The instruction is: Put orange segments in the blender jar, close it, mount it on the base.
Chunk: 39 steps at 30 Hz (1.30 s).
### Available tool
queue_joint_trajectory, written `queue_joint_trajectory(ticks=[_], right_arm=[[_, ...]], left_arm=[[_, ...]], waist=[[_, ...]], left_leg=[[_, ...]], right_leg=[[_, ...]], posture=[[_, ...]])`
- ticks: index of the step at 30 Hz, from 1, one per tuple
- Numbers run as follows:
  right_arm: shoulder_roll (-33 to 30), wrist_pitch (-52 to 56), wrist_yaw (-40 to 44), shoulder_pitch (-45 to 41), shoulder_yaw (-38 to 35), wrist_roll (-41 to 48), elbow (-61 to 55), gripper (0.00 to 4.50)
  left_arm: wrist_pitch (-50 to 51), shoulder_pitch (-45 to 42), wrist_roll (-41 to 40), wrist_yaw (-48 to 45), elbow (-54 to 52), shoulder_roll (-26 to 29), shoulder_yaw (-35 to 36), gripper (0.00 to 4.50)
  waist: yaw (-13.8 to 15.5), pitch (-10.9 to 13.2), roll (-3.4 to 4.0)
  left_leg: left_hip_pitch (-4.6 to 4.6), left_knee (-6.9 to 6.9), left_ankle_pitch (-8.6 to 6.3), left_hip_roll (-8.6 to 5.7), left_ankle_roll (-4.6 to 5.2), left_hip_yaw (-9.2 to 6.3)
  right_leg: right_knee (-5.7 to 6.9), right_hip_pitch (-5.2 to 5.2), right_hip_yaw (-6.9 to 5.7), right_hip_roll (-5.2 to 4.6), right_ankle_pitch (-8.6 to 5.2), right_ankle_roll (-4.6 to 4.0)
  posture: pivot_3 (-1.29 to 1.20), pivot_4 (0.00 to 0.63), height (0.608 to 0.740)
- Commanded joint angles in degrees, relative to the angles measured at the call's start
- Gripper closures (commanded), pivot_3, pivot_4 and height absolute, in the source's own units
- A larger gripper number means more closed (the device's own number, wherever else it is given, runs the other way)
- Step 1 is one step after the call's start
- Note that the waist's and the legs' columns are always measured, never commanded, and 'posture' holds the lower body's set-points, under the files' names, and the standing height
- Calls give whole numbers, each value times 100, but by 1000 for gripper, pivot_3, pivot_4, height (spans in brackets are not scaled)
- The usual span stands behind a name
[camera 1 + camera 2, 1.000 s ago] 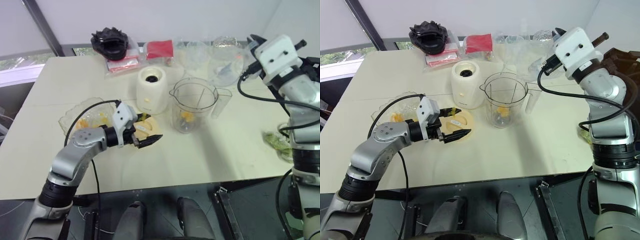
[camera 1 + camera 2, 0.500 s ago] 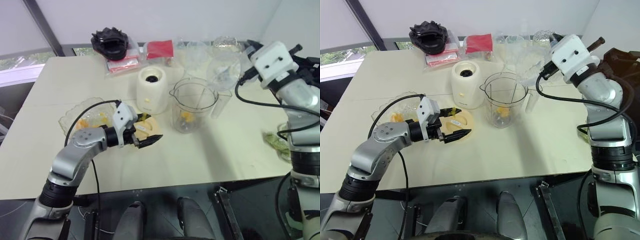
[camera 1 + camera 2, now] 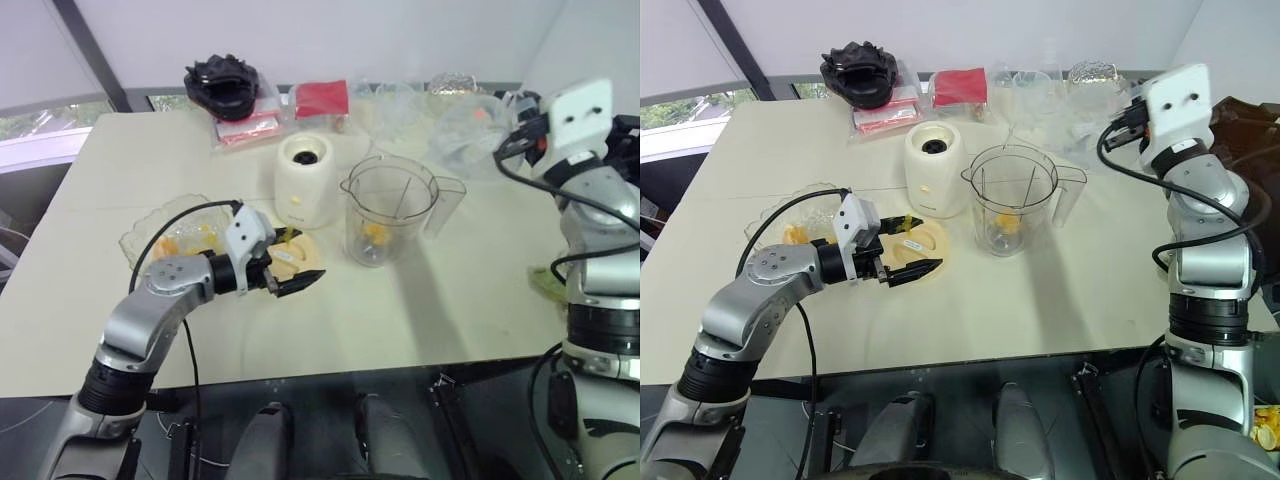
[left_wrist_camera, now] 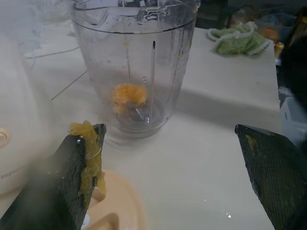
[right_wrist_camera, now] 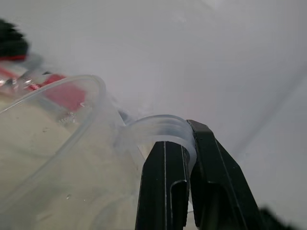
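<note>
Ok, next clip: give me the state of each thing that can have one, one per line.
blender jar: upright on the table, lid off, orange pieces at the bottom
base: upright, socket bare
lid: flat on the table
left gripper: open, pulp stuck to one finger
right gripper: shut on a clear plastic cup

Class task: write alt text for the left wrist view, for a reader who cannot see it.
A clear blender jar stands upright on the pale table with an orange segment at its bottom. The open left gripper faces it, orange pulp stuck to one finger.
</note>
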Motion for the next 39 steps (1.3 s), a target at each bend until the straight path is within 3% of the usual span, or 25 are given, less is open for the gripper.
queue_joint_trajectory(ticks=[1,6,11,25,39], right_arm=[[205,591,-566,-301,-735,419,-286,4445],[603,766,-1311,-228,-1671,870,209,4445],[998,34,-1584,1,-2169,1180,871,4445],[1287,-2687,-1598,-124,-1968,1217,4106,4445],[1029,-3753,-1643,-449,-1794,1317,5822,4445]], left_arm=[[-97,-73,11,-51,-95,38,49,0],[-72,-107,2,-91,-78,55,60,0],[-19,-57,-37,-101,-149,110,105,0],[449,189,-276,80,-690,361,324,0],[904,323,-497,272,-1138,595,542,0]], waist=[[1,0,0],[1,-1,0],[-14,-1,2],[-56,-2,7],[-52,-2,7]], left_leg=[[0,0,0,0,0,0],[0,0,0,0,0,0],[1,-1,0,-1,0,1],[8,-2,0,1,1,7],[9,-1,0,1,0,7]], right_leg=[[0,0,0,0,0,0],[1,0,0,0,0,1],[3,0,0,1,1,1],[12,0,4,2,1,2],[10,3,5,4,1,2]], posture=[[0,150,740],[0,150,740],[0,150,740],[0,150,740],[0,150,740]])
